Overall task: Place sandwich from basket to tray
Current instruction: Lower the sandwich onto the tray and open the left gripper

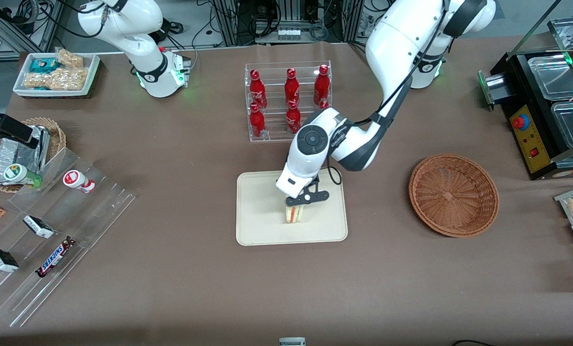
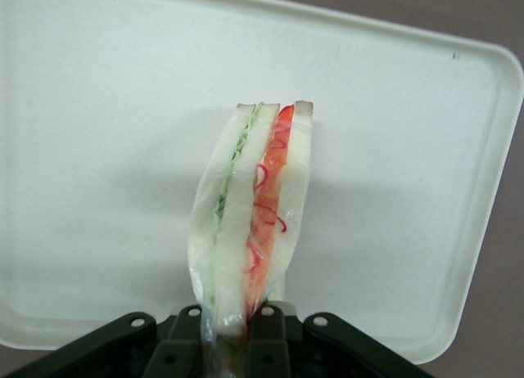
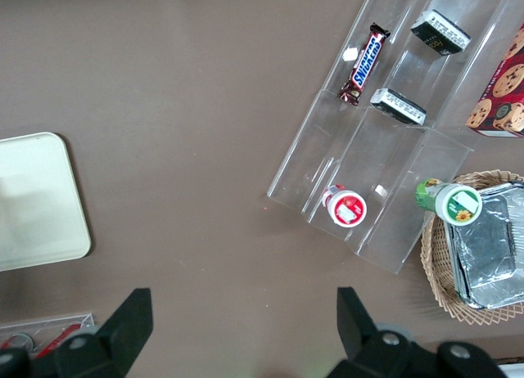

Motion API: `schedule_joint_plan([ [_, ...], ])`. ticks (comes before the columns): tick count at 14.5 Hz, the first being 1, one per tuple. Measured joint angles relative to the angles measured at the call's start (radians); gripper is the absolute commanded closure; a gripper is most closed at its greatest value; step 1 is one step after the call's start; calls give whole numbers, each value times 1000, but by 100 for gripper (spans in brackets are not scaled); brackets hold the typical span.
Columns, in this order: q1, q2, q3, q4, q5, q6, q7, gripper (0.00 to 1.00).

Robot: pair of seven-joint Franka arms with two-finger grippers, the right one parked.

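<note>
The sandwich (image 1: 293, 214) (image 2: 250, 222), a clear-wrapped wedge of pale bread with green and red-orange layers, stands on edge over the middle of the cream tray (image 1: 262, 226) (image 2: 98, 149). My left gripper (image 1: 297, 205) (image 2: 232, 341) is shut on its upper end, the black fingers (image 2: 270, 337) pressing both bread faces. In the front view the sandwich's lower edge looks down at the tray's surface; whether it touches I cannot tell. The round brown wicker basket (image 1: 454, 194) sits beside the tray, toward the working arm's end, with nothing in it.
A clear rack of red bottles (image 1: 289, 101) stands farther from the front camera than the tray. Toward the parked arm's end lie a clear stepped shelf with snack bars (image 1: 51, 235) and a small wicker basket with foil packets (image 1: 22, 151). A black appliance (image 1: 541, 110) stands past the basket.
</note>
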Motion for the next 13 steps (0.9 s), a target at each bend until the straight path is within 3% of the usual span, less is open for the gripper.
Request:
schedule_joint_plan([
  [1,-8,11,0,3,15,0,0,86],
  [2,-14,21,0,4,26,0,0,59],
  [3,-16,28,0,4,30,2,0,1],
  [9,-16,17,5,45,33,12,-59,0],
  [13,-2,-128,49,72,35,-127,-94,0],
])
